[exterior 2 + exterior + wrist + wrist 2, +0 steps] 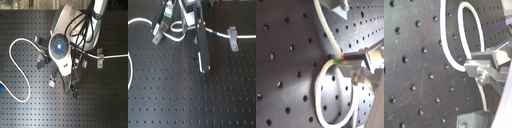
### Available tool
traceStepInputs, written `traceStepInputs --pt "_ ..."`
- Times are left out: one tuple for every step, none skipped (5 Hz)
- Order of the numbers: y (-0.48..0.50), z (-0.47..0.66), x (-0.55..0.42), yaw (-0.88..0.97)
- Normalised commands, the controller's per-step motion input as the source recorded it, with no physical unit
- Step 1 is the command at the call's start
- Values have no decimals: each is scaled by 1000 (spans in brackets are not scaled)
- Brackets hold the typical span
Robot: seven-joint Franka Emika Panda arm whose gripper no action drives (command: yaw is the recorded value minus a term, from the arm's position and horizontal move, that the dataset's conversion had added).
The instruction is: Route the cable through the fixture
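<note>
The white cable loops on the black perforated board at the first exterior view's left, passes under my hand and runs right past its blue band. In the first wrist view its green band lies right at my gripper, which looks shut on the cable there. The second wrist view shows the cable's loop beyond the gripper. A grey metal clip piece, apparently the fixture, sits at the edge of both wrist views, apart from the cable. The hand hides it in both exterior views.
A wider upright grey clip stands at the first exterior view's right with the cable running through it to the edge; it also shows in the second exterior view. More cable arcs along the first exterior view's left edge. The bulky hand covers the middle.
</note>
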Motion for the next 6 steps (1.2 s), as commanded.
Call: traceStepInputs --pt "-14 0 6 0" --pt "-180 -139 83 0" --pt "-252 -314 149 46" --pt "-241 -358 105 286" --pt "-44 -308 312 446" --pt "23 -190 361 426"
